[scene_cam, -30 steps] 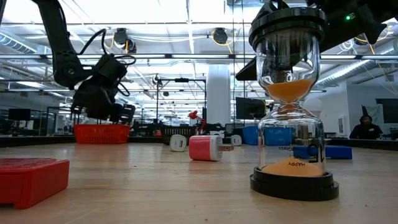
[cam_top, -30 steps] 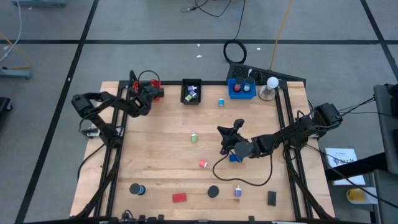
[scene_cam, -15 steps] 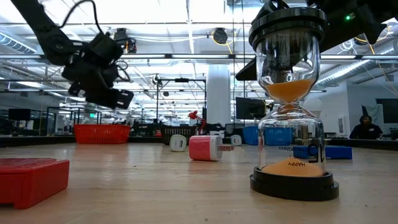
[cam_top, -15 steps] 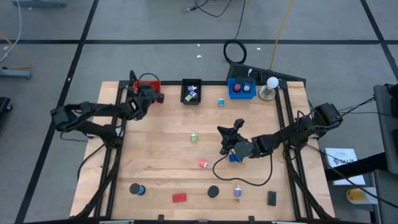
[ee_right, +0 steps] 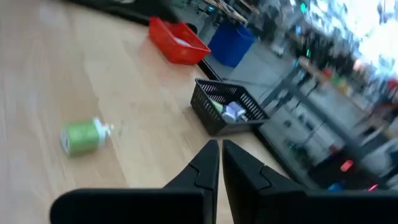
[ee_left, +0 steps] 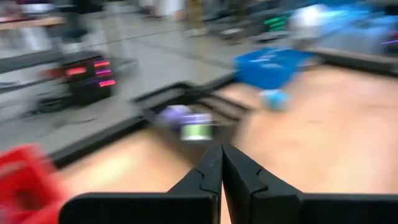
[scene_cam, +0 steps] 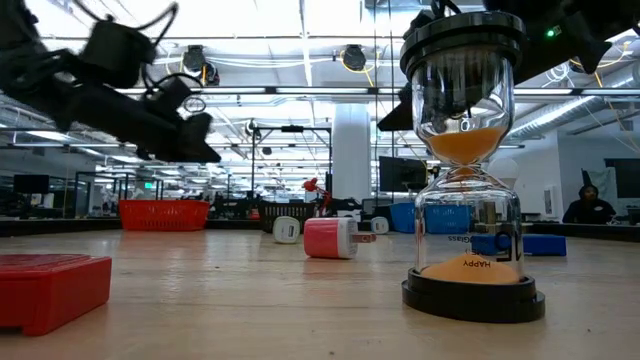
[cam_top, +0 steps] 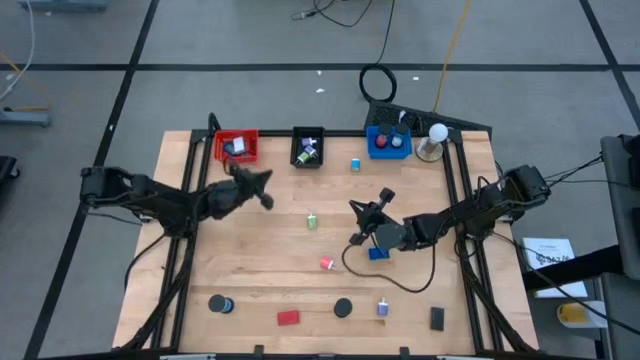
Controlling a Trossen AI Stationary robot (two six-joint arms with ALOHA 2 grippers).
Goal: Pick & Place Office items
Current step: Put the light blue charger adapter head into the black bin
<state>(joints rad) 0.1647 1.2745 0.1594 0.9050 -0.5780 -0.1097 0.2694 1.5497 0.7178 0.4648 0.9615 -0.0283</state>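
From above, the left gripper (cam_top: 262, 188) hangs over the wooden table (cam_top: 260, 260) near its ten o'clock area, fingers pressed together and empty, just below the red rectangular tray (cam_top: 236, 147). The right gripper (cam_top: 357, 222) sits right of centre, fingers pressed together, beside a small blue block (cam_top: 378, 253). Small office items lie scattered: a green piece (cam_top: 312, 221) with a white cap at centre, a red-and-white piece (cam_top: 327, 263) toward six o'clock, a black round disc (cam_top: 343, 308) and a red flat block (cam_top: 288, 318) along the near edge.

At table height, a sand hourglass (scene_cam: 467, 160) stands at three o'clock.

The left wrist view shows its fingers (ee_left: 208, 171) touching, nothing between.

The right wrist view shows closed fingers (ee_right: 211, 163) near a black mesh tray (ee_right: 227, 114).
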